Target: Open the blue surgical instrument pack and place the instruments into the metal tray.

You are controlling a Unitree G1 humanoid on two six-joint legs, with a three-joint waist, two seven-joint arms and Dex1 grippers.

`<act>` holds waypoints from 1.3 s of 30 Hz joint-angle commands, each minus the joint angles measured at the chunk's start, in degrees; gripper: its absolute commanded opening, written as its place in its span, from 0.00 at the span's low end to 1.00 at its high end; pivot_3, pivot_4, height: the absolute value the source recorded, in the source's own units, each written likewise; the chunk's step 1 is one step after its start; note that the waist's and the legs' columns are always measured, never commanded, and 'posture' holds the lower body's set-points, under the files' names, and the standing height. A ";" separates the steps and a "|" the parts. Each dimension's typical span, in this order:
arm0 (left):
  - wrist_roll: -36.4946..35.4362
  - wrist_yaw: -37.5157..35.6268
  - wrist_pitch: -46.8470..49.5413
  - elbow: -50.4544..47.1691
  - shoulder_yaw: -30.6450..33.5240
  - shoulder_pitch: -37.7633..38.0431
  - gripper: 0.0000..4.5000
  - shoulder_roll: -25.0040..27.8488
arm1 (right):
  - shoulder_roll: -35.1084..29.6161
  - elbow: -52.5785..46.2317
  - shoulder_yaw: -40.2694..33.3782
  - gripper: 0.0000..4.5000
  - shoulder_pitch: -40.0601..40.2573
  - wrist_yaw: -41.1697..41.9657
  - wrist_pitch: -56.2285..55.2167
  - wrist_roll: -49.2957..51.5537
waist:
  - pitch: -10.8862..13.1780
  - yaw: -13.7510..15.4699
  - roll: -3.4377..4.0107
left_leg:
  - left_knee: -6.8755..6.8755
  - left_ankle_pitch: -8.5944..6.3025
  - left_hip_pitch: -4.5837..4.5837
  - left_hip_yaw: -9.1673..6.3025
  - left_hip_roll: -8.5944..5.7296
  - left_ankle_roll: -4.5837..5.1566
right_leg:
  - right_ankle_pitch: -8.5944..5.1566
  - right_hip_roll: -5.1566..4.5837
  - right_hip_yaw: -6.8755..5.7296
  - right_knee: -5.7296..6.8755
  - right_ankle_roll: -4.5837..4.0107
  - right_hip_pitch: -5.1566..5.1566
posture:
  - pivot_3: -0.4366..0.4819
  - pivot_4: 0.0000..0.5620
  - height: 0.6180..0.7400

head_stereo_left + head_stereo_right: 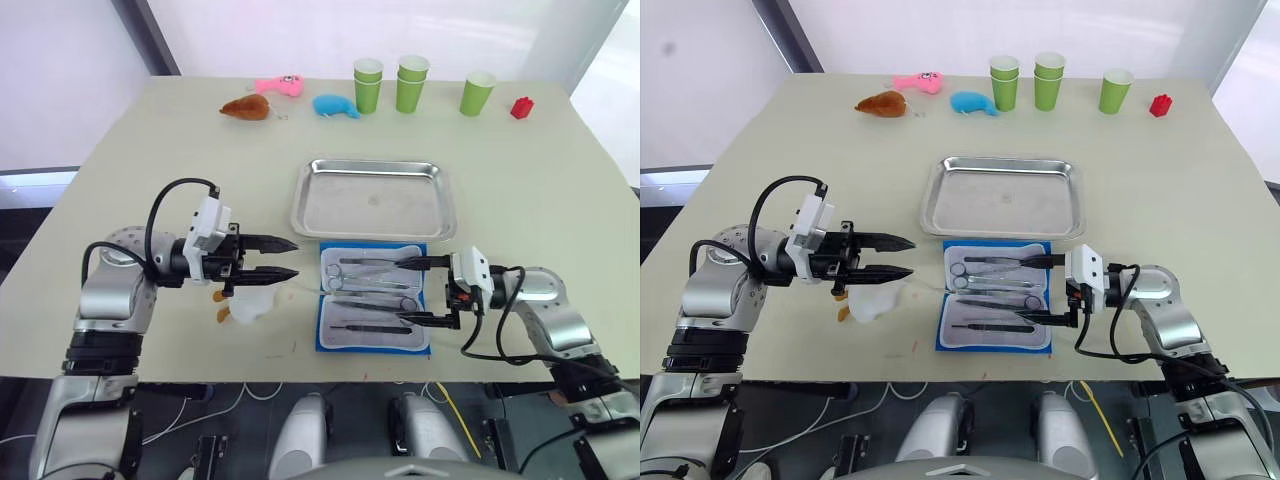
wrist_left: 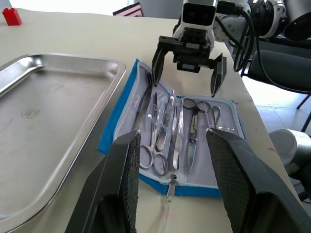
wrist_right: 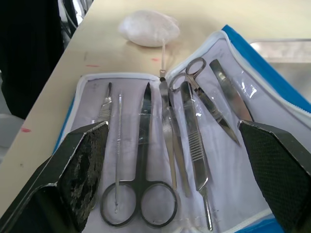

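The blue surgical instrument pack (image 1: 373, 343) lies unfolded near the table's front edge, its pale lining facing up. Several silver instruments (image 1: 370, 284) rest in it side by side: ring-handled scissors (image 3: 144, 127), tweezers (image 3: 196, 137) and thin probes. Just behind the pack stands the metal tray (image 1: 372, 164), with nothing in it. My left gripper (image 1: 292, 257) is open and hovers left of the pack, pointing toward it. My right gripper (image 1: 406, 291) is open at the pack's right edge, its fingers spread over the instruments and holding nothing.
A white crumpled wad (image 1: 252, 305) and small orange bits (image 1: 222, 313) lie under my left gripper. Along the far edge stand green cups (image 1: 411, 83), a red block (image 1: 521, 107), a blue whale toy (image 1: 335, 106), a pink toy (image 1: 279, 86) and a brown toy (image 1: 246, 107).
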 commanded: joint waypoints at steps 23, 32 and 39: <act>1.26 -0.05 -4.71 3.65 -2.01 -0.43 0.51 -1.42 | 1.16 19.11 5.03 0.99 -2.80 2.07 -2.41 -8.43 | -0.02 0.05 -0.01 | 0.00 0.00 0.08 0.02 0.00 0.00 | 0.00 -0.01 0.02 0.02 -0.01 0.05 | 0.48 0.27 1.00; 8.05 0.49 -11.13 16.37 -5.89 -9.32 0.51 -5.34 | 0.87 19.11 7.39 0.99 -2.87 1.51 0.77 -10.29 | -0.14 -0.06 -0.12 | 0.00 0.00 0.29 0.06 -0.01 0.00 | 0.00 0.02 0.03 0.05 -0.01 0.23 | 0.48 0.27 1.00; 12.18 -3.27 -17.39 26.95 -9.51 -16.52 0.11 -8.35 | 0.97 18.47 7.31 1.00 -2.59 0.82 1.48 -10.13 | -0.19 -0.05 -0.19 | 0.00 0.00 0.29 0.06 -0.01 0.00 | 0.00 0.04 0.03 0.05 -0.01 0.23 | 0.48 0.27 1.00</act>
